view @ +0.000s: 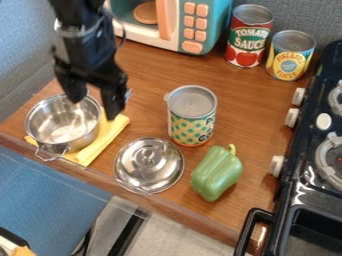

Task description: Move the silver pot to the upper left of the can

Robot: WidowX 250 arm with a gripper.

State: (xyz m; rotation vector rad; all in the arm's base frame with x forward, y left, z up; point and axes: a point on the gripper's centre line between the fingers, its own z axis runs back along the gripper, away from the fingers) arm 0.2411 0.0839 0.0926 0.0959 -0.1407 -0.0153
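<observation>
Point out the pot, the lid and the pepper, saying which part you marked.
Pot (63, 126): camera view, on its shiny inside.
Lid (148, 166): camera view, on its domed top, near the knob.
Pepper (217, 173): camera view, on the middle of its green body.

A toy kitchen setup, shown by the black stove (288, 192), play microwave (224, 22) and food cans on a wooden counter (150, 72).

Three cans: dotted can (190, 128) in the middle, red can (248, 41) and yellow can (289, 59) far right. One each: pot (65, 125) and cloth (105, 141) left, lid (149, 165) and pepper (216, 173) near, microwave (220, 19) far, stove (308, 192) right.
</observation>
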